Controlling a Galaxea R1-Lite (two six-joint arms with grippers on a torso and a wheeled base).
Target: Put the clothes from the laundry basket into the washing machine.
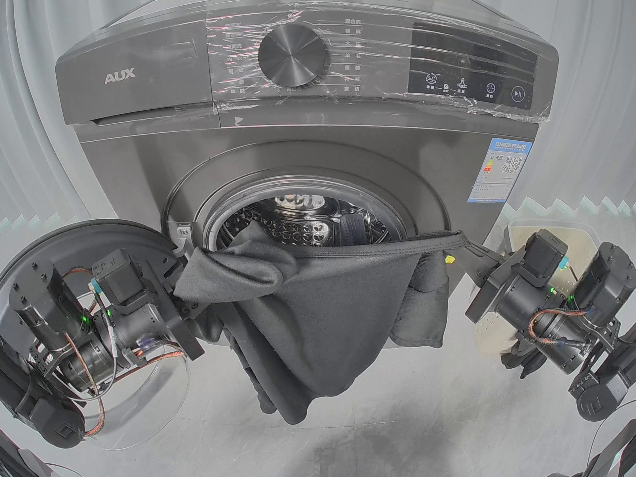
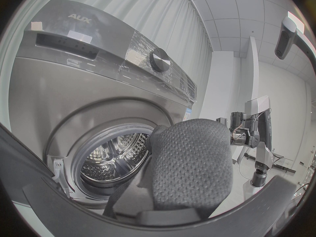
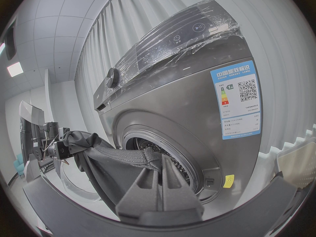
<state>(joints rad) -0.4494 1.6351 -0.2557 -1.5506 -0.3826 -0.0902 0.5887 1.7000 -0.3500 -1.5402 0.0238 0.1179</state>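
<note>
Both clenched — left claw (image 1: 187, 285) and right claw (image 1: 469, 245) hold the dark garment (image 1: 331, 306) stretched between them, before the washing machine (image 1: 132, 160).

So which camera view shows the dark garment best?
The head view: the whole dark garment hangs stretched between the left gripper and right gripper before the open drum. The left wrist view gives a bunched fold close up; the right wrist view gives its band pinched in the right gripper.

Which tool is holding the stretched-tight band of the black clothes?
The right tool: it pinches the end of the taut band on the dark garment. The left tool grips a bunched-up lump of cloth instead.
</note>
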